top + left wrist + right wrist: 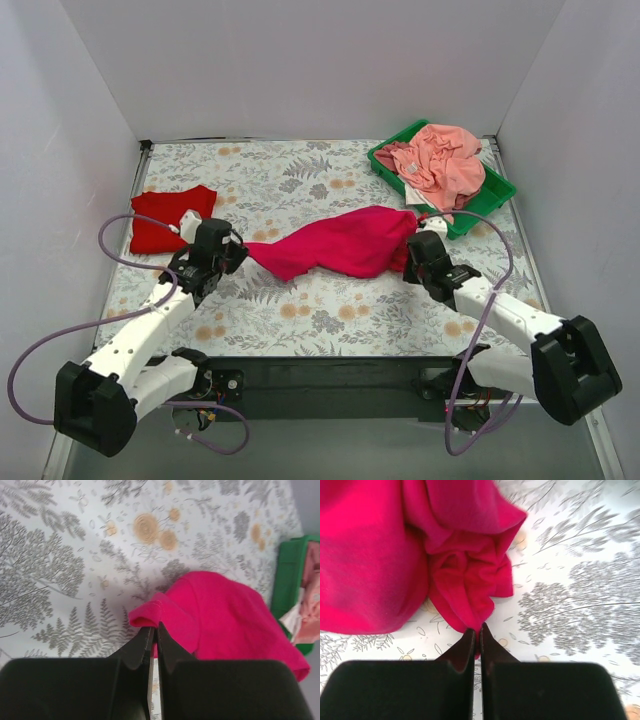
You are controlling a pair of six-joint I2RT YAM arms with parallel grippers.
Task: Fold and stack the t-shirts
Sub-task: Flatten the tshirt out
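Note:
The large crimson-magenta t-shirt [340, 243] hangs bunched between my two grippers over the middle of the floral cloth. My left gripper [240, 250] is shut on its left edge, seen in the left wrist view as a hem [150, 615] pinched between the fingers [155, 630]. My right gripper [412, 250] is shut on its right end; the right wrist view shows the folds [465, 580] running into the jaws [476, 630]. The smaller scarlet-red t-shirt [170, 217] lies folded at the far left of the table.
A green plastic tray [495, 195] at the back right holds pink and salmon clothes [445, 165]; it also shows in the left wrist view [285, 575]. The grey floral-print cloth [300, 170] covers the table. White walls close in the left, back and right.

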